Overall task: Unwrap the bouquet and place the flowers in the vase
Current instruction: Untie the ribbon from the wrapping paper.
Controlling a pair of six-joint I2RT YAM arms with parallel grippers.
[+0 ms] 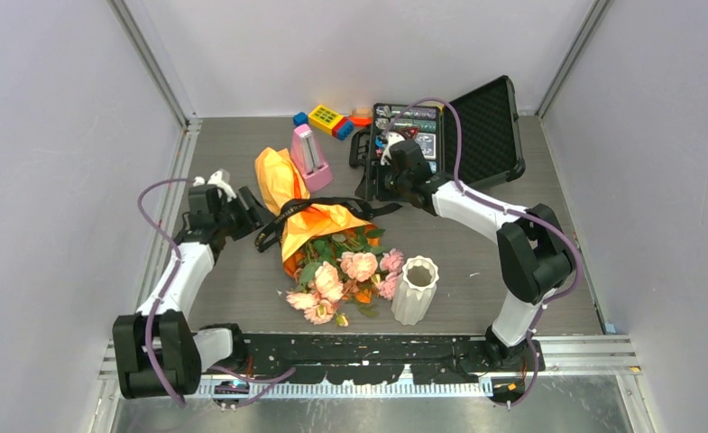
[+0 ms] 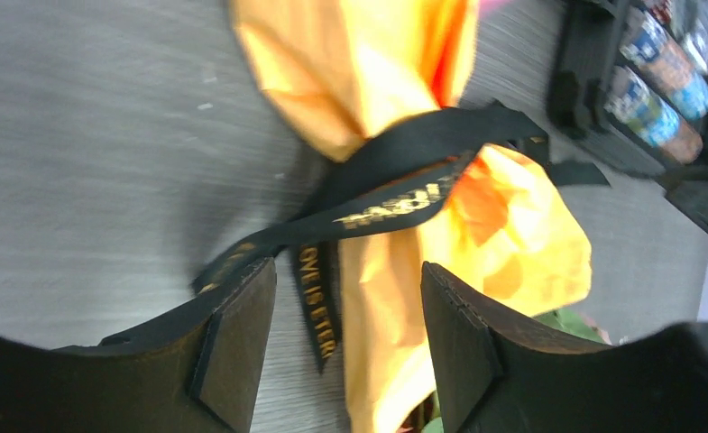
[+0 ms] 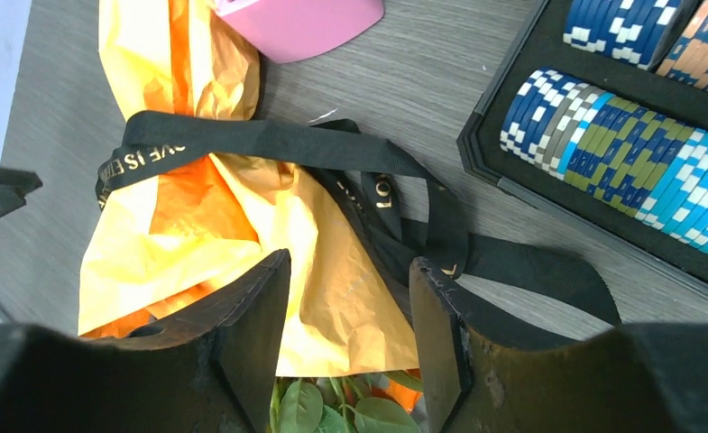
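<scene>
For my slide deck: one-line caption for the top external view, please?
Left gripper and right gripper, both open, flank the paper-wrapped bouquet lying beside the white vase.

Lab cell: white walls [image 1: 350,54], aluminium rails [image 1: 151,61]

Black ribbon [image 2: 422,144] — gold lettering, partly legible: "LOVE IS ETER…" along one tail, "LO…" on another strand. No other text readable.

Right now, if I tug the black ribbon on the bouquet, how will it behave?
Probably floppy: the black ribbon lies in slack, flat loops. Likely light, since it looks like thin woven tape. It may drag the crinkled orange paper along, because it wraps round it.
</scene>
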